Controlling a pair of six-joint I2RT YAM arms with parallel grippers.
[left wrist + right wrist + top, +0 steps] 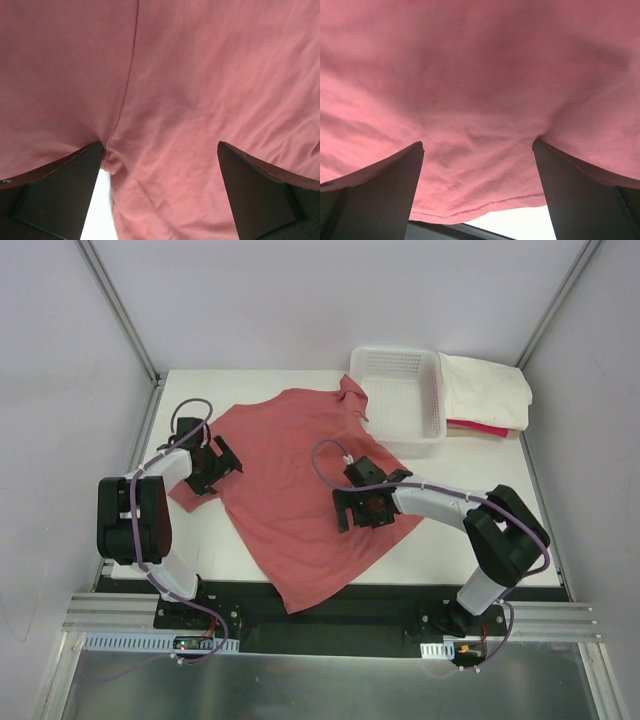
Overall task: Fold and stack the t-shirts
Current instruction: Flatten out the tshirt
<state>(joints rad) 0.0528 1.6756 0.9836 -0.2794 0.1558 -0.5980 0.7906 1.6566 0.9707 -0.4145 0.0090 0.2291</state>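
Observation:
The dusty salmon-red t-shirt (290, 490) lies spread at a slant on the table, its lower hem hanging over the near edge. My left gripper (215, 468) is open, low over the shirt's left sleeve and armpit seam; in the left wrist view (160, 145) cloth fills the gap between the wide jaws. My right gripper (362, 512) is open over the shirt's right side near its edge; in the right wrist view (477, 145) the hem shows just below. The cream-white t-shirt (487, 388) lies folded at the back right on the bright pink-red one (482, 428).
A white plastic lattice basket (398, 390) stands at the back, touching the shirt's collar side. The folded stack sits right of it. White table (480, 465) shows right of the shirt and at the near left (215, 550). Grey walls enclose the table.

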